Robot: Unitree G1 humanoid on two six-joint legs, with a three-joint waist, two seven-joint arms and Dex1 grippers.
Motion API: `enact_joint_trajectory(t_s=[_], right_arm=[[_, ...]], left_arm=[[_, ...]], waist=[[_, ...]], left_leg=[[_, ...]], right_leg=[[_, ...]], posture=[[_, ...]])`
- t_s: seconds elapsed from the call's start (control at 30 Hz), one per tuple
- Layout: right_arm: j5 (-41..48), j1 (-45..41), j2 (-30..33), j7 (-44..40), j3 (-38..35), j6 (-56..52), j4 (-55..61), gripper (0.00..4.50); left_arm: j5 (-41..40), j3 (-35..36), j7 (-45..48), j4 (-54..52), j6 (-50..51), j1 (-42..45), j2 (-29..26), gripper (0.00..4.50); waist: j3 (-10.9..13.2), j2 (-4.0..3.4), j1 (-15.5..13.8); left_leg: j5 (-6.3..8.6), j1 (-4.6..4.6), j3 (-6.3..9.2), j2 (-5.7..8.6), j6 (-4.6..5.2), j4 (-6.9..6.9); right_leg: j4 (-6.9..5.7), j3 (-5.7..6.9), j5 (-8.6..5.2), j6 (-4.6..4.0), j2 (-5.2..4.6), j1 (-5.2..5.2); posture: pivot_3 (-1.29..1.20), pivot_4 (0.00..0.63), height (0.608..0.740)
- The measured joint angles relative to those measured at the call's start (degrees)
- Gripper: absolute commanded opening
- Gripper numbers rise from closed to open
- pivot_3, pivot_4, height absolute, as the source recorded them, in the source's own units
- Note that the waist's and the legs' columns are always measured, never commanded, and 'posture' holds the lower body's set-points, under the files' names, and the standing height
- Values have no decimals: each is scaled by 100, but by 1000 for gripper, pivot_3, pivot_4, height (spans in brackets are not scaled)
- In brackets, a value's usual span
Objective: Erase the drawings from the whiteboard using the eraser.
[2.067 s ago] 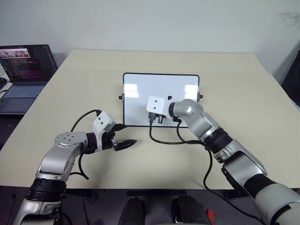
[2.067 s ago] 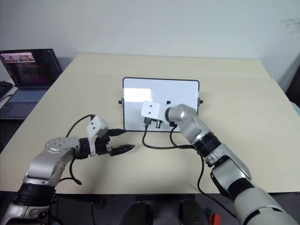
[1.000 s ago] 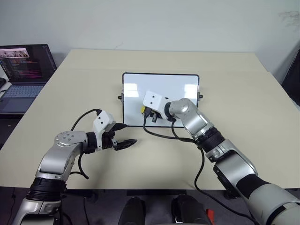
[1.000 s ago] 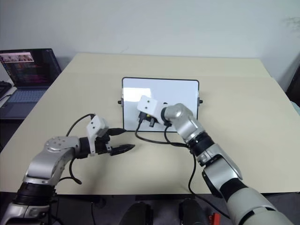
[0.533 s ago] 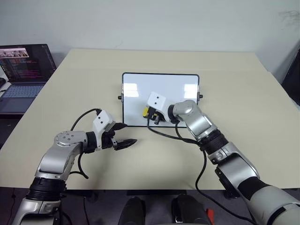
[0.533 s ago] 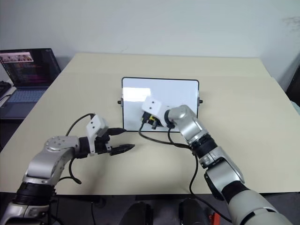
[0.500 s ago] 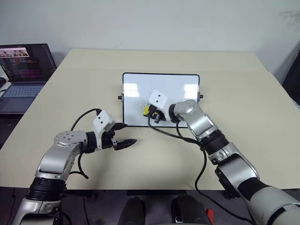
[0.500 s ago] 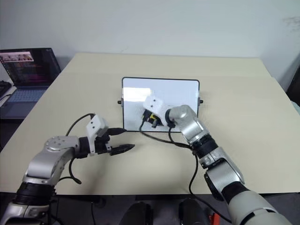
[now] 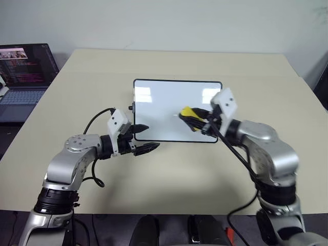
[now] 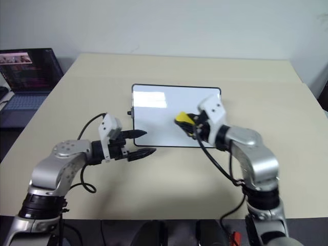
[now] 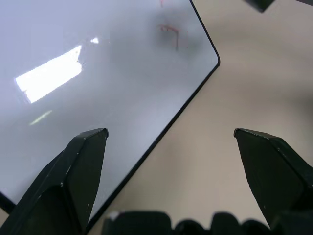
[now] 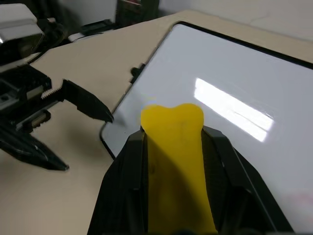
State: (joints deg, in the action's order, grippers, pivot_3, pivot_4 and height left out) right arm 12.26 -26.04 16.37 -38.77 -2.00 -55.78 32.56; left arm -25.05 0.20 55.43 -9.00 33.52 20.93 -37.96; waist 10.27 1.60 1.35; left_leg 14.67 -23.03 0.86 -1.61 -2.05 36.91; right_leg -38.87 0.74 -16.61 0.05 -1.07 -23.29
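Nearest the robot, the left gripper (image 9: 144, 138) hovers just above the beige table (image 9: 169, 174), at the near left corner of the whiteboard (image 9: 164, 100); its two black fingers (image 11: 78, 166) stand wide apart with nothing between them, one tip over the board's near edge and the other over bare tabletop. A black cable (image 9: 97, 119) loops from this wrist back along the arm. To the right, at about the same depth, the right gripper (image 9: 197, 123) points across toward the left, raised over the near right part of the board; its jaws are clamped together on the eraser (image 9: 188, 113), a yellow block whose rounded end sticks out beyond the fingertips, as the right wrist view shows (image 12: 173, 161). A second black cable (image 9: 236, 154) hangs from this wrist toward the table's near edge. The whiteboard lies flat at the middle of the table, long side toward the robot, with a thin black frame and a small black knob (image 9: 131, 106) on its left short side. Of the drawings, faint red scribbles (image 11: 169, 33) are seen in the left wrist view near one rounded corner of the board; bright window reflections cross the rest of its surface. Farthest off, beyond the table's left edge, an open laptop (image 9: 25, 72) shows a lit screen.
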Motion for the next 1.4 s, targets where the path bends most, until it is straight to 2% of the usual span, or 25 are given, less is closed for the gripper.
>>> enact_joint_trajectory(t_s=[0.2, 0.33, 0.5, 0.67, 1.2, 1.4], right_arm=[[-21, 1514, 565, 437, -175, 151, 631, 1143], [-38, 1669, 569, 808, 40, 147, 667, 1143], [-87, 1059, 398, 1264, 379, 132, 397, 1143], [-59, 403, 380, 1362, 461, 145, -223, 1143], [-339, -1165, 582, 1036, 953, 1199, -2780, 1143], [-386, -1107, 639, 511, 1487, 1198, -2842, 1143]], left_arm=[[42, -207, 20, -1, -22, 172, 15, 4500], [135, -374, 33, 101, -54, 373, 47, 4500], [223, -545, 157, 461, -160, 620, 64, 4500], [285, -609, 266, 704, -284, 684, 76, 4500], [649, -739, 423, 1153, -599, 727, 97, 4500], [667, -739, 423, 1150, -622, 723, 101, 4500]], waist=[[0, 0, 32], [0, 0, 56], [0, 0, 51], [0, 0, 28], [0, 1, 44], [-2, 2, 37]], left_leg=[[-1, 15, -2, -1, 1, 2], [-2, 19, -5, -3, 0, 5], [-3, 18, -6, -1, -1, 6], [-3, 12, -6, 0, -1, 7], [-2, 13, -11, -2, 1, 10], [-3, 17, -8, -4, 1, 15]], right_leg=[[-14, -3, -3, 2, 9, 4], [-18, -8, -15, 26, 19, 5], [-17, -10, -10, 17, 22, 5], [-11, -9, -1, 1, 20, 5], [-17, -11, 1, -2, 15, 4], [-23, -9, 1, -2, 14, 8]], posture=[[0, 150, 740], [0, 150, 740], [0, 150, 740], [0, 150, 740], [0, 150, 740], [0, 150, 740]])
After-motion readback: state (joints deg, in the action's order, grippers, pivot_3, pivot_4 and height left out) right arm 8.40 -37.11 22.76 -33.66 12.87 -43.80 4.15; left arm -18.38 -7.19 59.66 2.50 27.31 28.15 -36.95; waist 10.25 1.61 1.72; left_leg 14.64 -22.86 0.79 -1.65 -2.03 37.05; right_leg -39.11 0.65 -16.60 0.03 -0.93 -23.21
